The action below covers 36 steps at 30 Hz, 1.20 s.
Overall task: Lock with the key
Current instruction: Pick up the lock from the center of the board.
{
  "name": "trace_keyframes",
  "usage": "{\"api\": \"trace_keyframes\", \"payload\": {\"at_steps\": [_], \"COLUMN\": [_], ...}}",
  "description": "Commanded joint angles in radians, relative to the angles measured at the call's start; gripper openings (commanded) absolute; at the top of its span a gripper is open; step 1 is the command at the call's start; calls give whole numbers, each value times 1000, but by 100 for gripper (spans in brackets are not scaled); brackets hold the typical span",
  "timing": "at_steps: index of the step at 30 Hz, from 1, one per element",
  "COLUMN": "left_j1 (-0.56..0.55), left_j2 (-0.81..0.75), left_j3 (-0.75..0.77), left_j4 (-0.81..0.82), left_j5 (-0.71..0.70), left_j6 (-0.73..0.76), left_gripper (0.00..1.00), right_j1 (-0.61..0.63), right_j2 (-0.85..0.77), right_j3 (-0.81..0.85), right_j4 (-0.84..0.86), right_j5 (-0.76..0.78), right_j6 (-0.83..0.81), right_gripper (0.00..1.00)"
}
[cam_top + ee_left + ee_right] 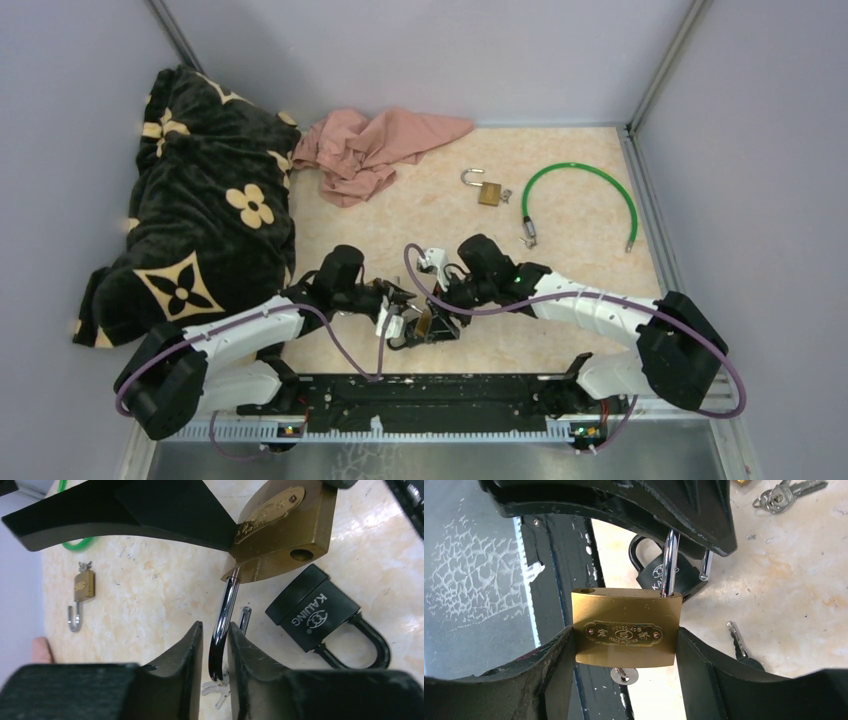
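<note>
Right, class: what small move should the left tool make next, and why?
Probably close the left tool on the shackle: its fingers flank it with a slight gap, while the right tool grips the brass padlock, shackle unlatched.

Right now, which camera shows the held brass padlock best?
Right wrist: the padlock sits mid-frame, face-on, shackle open. Left wrist shows a tilted corner and the shackle; the top view shows it tiny, mostly hidden.
</note>
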Motion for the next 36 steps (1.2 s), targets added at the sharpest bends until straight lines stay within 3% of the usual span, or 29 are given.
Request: {"api": "trace_keyframes", "payload": {"at_steps": [1,3,7,8,10,11,12,16,25,29,36], "left_j1": [-4,-7,-8,-8,-9,-8,-9,-8,-6,2,3], "left_j2": [-2,-7,-25,-30,-46,-56,-70,-129,-224,-250,-272], "left_j3": [-7,-9,-6,-3,7,13,21,67,171,207,218], "left_j4": [35,54,76,87,114,135,145,132,52,39,25], "left_j5": [-26,-33,-53,-65,-94,-112,-125,-144,-80,-4,40], "left_j6": [31,12,-43,-70,-150,-191,-234,-367,-732,-872,-935], "left_gripper": [17,0,0,0,0,0,0,0,0,0,0], "right_j1": [19,19,18,19,19,19,19,-5,-169,-177,-185], "right_j2": [-49,-49,-56,-58,-64,-69,-79,-159,-427,-449,-391], "right_j3": [91,91,83,78,65,56,41,-51,-256,-281,-274], "right_j4": [85,85,98,104,108,111,124,238,538,600,720], "right_j5": [-36,-32,-6,21,73,120,157,221,76,-35,-130], "right_j6": [-35,-37,-41,-38,-35,-32,-24,12,98,78,165], "right_gripper": [0,0,0,9,58,91,98,98,98,98,81]}}
